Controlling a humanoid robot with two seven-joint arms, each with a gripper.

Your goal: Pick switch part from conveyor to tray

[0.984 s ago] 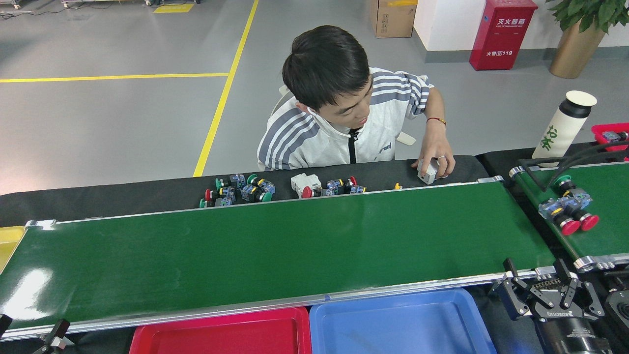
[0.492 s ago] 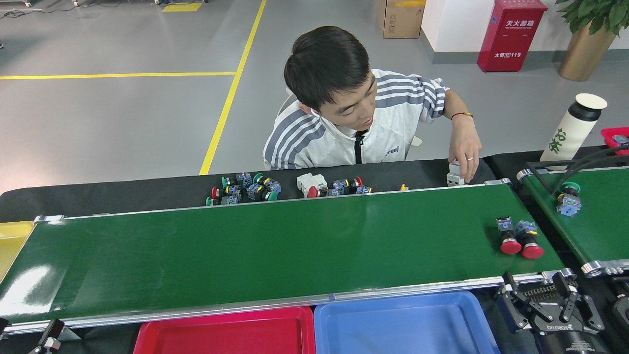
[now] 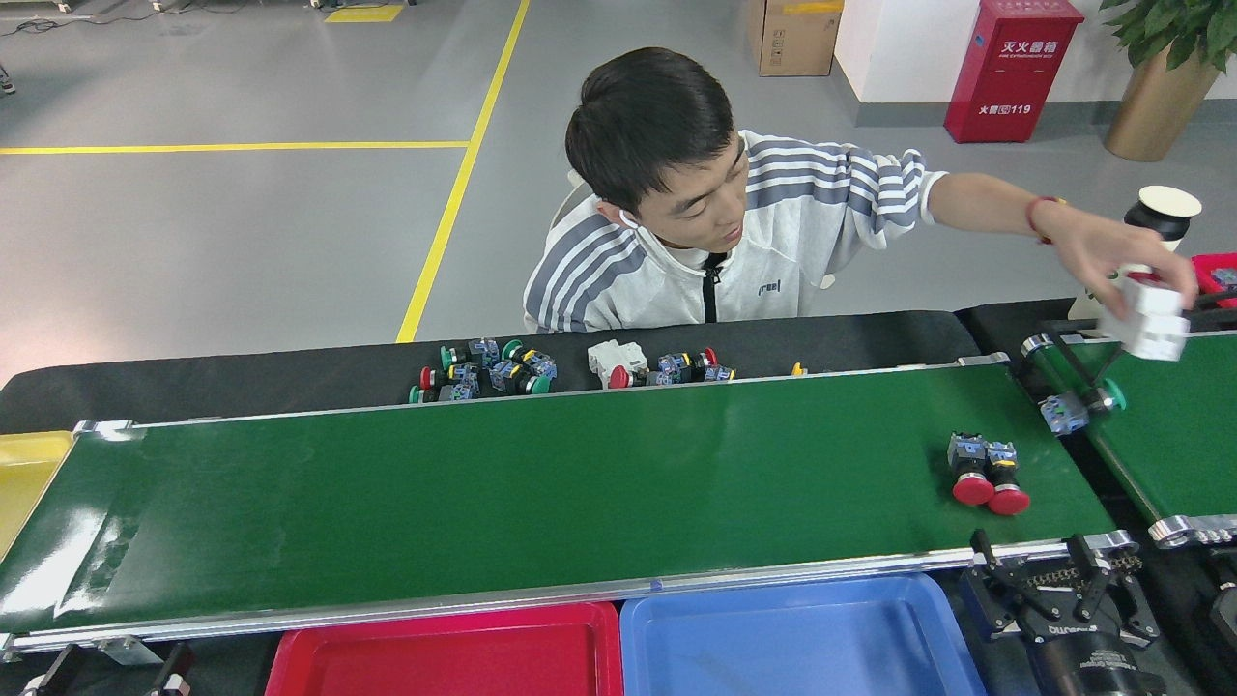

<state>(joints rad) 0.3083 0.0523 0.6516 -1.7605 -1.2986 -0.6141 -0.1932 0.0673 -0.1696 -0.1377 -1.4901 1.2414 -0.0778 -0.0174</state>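
Two red-capped switch parts (image 3: 986, 472) now riding the conveyor (image 3: 541, 483), drifted leftward | right gripper (image 3: 1053, 592) spread, empty, just below them | left gripper (image 3: 106, 667) unclear | red tray (image 3: 445, 652) unfilled

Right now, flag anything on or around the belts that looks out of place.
A person's hand reaches over the smaller belt holding a white block in the work area. Two red-capped switch parts lie tipped on the conveyor, touching.

Conveyor (image 3: 541, 483): glossy green belt, window glare at left end; silver aluminium side rails. Tray (image 3: 445, 662): smooth red plastic. Blue tray (image 3: 802, 643): same plastic, faint sheen. Far-side cloth (image 3: 290, 377): matt black. Right gripper (image 3: 1055, 594): matt black metal.
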